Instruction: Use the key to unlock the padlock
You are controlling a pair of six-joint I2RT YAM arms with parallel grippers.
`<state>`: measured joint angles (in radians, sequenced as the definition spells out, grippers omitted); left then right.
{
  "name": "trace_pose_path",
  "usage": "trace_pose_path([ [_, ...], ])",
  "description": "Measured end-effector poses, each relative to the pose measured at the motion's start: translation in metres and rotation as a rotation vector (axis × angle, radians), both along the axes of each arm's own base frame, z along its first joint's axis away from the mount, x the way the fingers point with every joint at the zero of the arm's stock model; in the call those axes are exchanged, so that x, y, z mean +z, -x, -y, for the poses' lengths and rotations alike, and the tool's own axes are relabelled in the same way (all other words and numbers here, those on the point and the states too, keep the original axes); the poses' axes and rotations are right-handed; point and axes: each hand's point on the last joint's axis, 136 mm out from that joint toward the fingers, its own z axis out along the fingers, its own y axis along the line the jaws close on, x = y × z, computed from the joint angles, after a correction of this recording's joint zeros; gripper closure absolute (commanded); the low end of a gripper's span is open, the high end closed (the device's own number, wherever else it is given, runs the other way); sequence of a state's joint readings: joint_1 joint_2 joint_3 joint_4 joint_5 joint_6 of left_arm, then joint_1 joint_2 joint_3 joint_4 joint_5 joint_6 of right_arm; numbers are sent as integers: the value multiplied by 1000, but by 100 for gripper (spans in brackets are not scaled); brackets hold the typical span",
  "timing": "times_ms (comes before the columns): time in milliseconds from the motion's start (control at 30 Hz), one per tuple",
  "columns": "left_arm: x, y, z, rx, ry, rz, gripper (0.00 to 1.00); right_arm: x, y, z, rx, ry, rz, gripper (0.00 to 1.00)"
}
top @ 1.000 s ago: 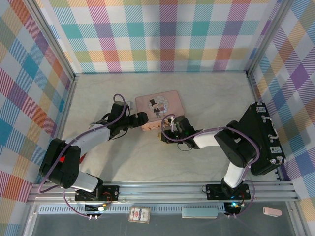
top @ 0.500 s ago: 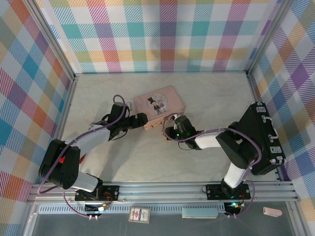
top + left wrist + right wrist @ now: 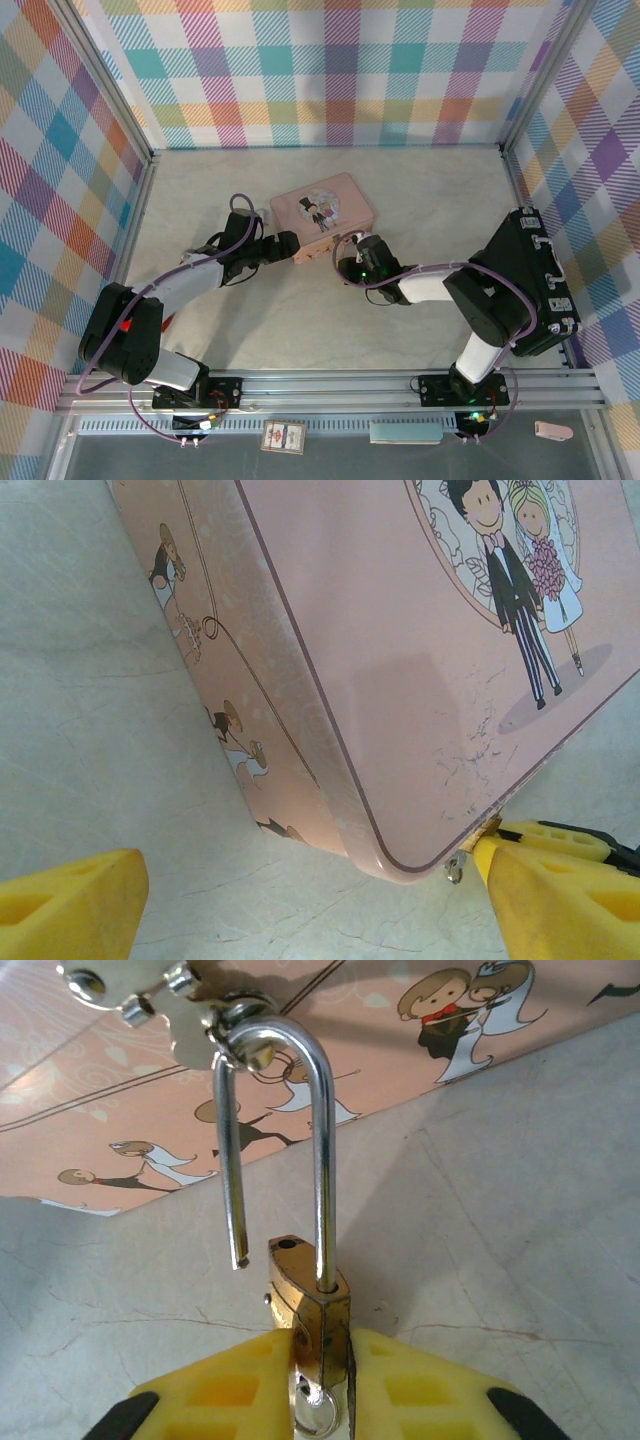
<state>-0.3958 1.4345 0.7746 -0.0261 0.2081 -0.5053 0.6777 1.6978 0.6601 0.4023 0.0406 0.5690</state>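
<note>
The brass padlock (image 3: 308, 1312) hangs by its silvery shackle (image 3: 322, 1150) from the clasp (image 3: 215, 1010) of the pink picture tin (image 3: 322, 212). The shackle's left leg is out of the body and ends free above it. My right gripper (image 3: 322, 1380) is shut on the padlock body, one yellow finger on each side. A small silvery ring (image 3: 320, 1416) shows under the body; the key itself is hidden between the fingers. My left gripper (image 3: 310, 880) stands wide open astride the tin's near corner (image 3: 390, 855), the right finger (image 3: 560, 900) close beside the tin's edge.
A black case (image 3: 535, 285) stands on edge against the right wall. Checked walls enclose the marble-patterned table (image 3: 290, 320), with bare surface in front of the tin and behind it. My two arms meet at the tin's front side.
The tin has turned slightly and shifted away from the arms. My right gripper has moved a little right and toward the tin. The left arm has stayed put.
</note>
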Motion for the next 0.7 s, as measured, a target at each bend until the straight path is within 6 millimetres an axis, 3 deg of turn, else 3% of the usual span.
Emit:
trace_pose_path([
  [367, 0, 1, 0, 0, -2, -4, 13, 5, -10, 8, 50, -27, -7, 63],
  [700, -2, 3, -2, 4, -11, -15, 13, 16, -19, -4, 141, -60, 29, 64],
])
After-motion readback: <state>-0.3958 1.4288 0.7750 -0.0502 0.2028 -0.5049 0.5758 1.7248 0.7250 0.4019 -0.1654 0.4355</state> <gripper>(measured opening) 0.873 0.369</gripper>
